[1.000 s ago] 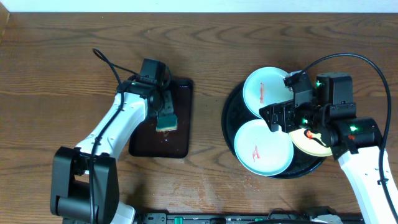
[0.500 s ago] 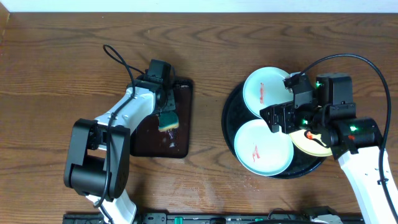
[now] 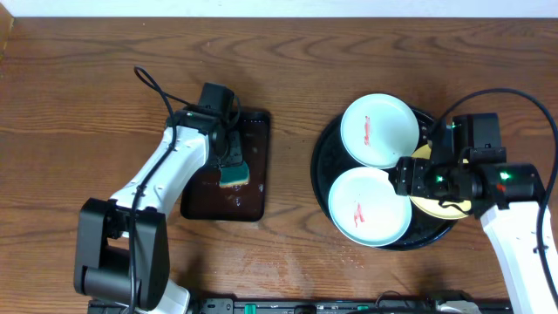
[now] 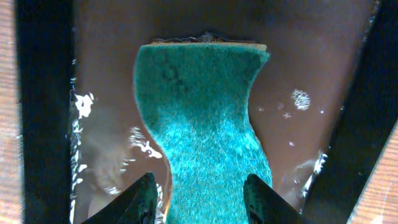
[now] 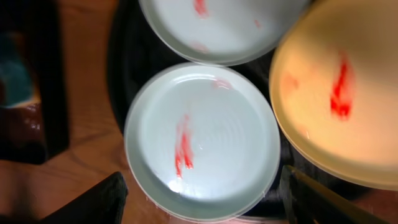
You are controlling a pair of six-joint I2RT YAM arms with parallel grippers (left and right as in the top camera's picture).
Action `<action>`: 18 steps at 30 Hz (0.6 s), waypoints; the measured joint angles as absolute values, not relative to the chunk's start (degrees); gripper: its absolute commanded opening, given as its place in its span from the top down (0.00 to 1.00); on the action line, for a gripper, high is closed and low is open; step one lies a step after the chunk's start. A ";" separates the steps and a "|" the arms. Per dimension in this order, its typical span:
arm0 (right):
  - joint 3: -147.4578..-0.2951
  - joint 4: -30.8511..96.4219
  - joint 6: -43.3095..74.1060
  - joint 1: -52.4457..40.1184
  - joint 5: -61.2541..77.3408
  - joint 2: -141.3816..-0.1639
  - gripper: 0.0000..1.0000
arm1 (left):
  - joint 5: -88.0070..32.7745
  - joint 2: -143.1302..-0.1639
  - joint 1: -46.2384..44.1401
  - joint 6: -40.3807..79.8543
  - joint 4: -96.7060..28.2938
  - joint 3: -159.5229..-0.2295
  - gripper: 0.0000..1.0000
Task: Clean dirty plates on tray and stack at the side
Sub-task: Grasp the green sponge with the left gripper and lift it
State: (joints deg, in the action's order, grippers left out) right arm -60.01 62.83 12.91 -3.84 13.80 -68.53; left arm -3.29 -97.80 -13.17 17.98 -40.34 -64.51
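The left claw (image 4: 202,190) hovers part open just above the sponge (image 4: 205,106), over the wet rectangular tray (image 3: 209,205). The right claw (image 5: 202,186) hangs above the round tray (image 3: 319,166) with its fingers spread wide, holding nothing. All three red-smeared plates sit on that tray: the back mint plate (image 3: 377,131), the front mint plate (image 3: 368,205) just beside it, and the yellow plate (image 5: 336,93) to their right, partly under the arm. The desk (image 3: 87,87) carries both trays.
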 measured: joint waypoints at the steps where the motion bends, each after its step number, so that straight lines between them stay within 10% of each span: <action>1: -60.01 64.12 13.10 -3.62 13.58 -69.12 0.25 | -3.55 -98.08 -13.17 18.00 -39.51 -64.01 0.53; 4: -59.96 67.68 13.26 -3.44 13.21 -71.72 0.27 | -4.36 -100.22 -13.17 18.17 -36.58 -61.93 0.62; 7: -59.70 69.87 13.23 -3.44 13.06 -73.34 0.30 | -6.26 -103.33 -13.06 18.35 -34.02 -61.01 0.92; 18: -48.64 61.76 13.21 -3.44 13.04 -74.24 0.36 | -9.74 -104.57 -12.84 18.39 -39.20 -64.64 0.92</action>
